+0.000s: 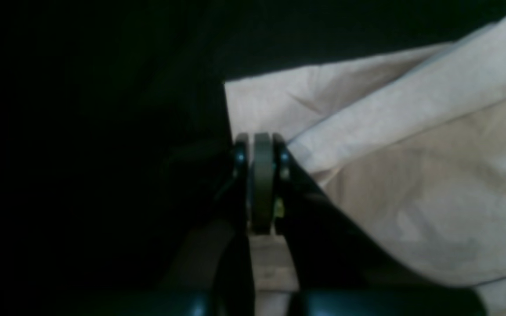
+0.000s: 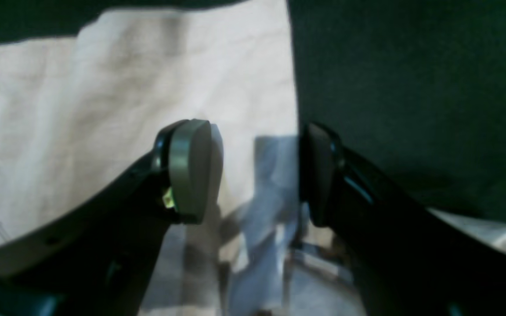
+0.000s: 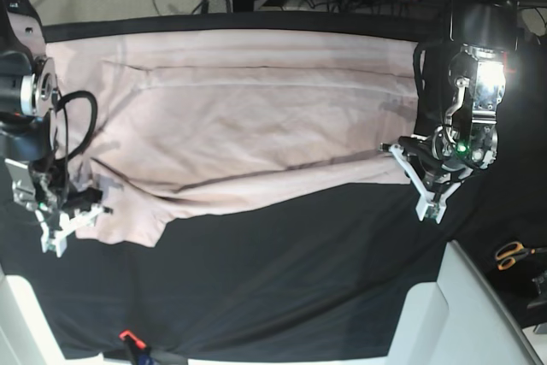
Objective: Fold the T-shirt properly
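T-shirt (image 3: 248, 117): pale pink, plain, no print or writing legible; spread wide across the black table cloth (image 3: 282, 288), one long edge folded over the body, a sleeve lying out at the base view's left.
Left gripper (image 1: 262, 147): at the shirt's right-hand edge in the base view, jaws pressed together with a corner of pink fabric pinched between them.
Right gripper (image 2: 257, 171): over the shirt's left-hand edge, jaws standing apart, nothing between them; cloth lies beneath.
Scissors (image 3: 513, 254): orange-handled, off the table cloth, well right of the shirt.
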You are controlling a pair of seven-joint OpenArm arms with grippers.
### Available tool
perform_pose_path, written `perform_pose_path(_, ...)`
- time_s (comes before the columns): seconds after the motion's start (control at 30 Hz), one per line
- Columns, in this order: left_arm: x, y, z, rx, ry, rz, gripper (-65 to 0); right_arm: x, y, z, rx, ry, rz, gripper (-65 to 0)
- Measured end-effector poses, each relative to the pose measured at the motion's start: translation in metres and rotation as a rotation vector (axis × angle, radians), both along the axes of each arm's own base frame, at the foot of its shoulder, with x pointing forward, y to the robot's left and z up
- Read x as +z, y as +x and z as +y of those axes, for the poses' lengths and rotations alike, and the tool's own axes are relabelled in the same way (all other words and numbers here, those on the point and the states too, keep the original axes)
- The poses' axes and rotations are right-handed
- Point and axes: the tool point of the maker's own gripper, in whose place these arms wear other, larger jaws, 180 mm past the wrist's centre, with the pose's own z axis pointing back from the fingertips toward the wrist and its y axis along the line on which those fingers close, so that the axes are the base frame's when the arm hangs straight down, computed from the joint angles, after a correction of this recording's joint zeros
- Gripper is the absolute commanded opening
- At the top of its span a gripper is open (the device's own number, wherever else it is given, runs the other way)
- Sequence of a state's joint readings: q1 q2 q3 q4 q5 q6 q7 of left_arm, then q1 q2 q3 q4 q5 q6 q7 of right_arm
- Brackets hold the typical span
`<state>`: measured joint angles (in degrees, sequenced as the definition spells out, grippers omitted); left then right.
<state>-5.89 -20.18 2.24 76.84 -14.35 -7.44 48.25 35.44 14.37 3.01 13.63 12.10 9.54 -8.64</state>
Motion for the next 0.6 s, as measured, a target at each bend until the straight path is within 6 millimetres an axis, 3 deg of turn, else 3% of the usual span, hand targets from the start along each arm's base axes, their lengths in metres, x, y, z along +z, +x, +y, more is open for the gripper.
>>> perform_pose_path(0.1,0.001,0.000,0.003,0.000,0.006,0.001,-65.0,-0.001,-0.001,0.000,0.002,0.000,0.003,-37.5)
perform_pose_path(0.23,0.002,0.001,0.005,0.001,0.011,-0.003,-65.0,-0.002,-0.003,-0.002,-0.001,0.000,0.006,-65.0)
perform_pose_path(0.3,0.003,0.002,0.006,0.001,0.013,-0.004,-65.0,-0.002,-0.002,0.000,0.003,0.004,0.005,-62.9)
perform_pose_path(0.47,0.003,0.002,0.006,0.001,0.013,-0.005,-65.0,-0.001,-0.001,0.000,0.002,0.005,0.007,-65.0)
perform_pose_path(0.6,0.004,0.004,0.006,0.001,0.013,-0.009,-65.0,0.010,0.010,0.005,0.090,-0.061,-0.001,-65.0)
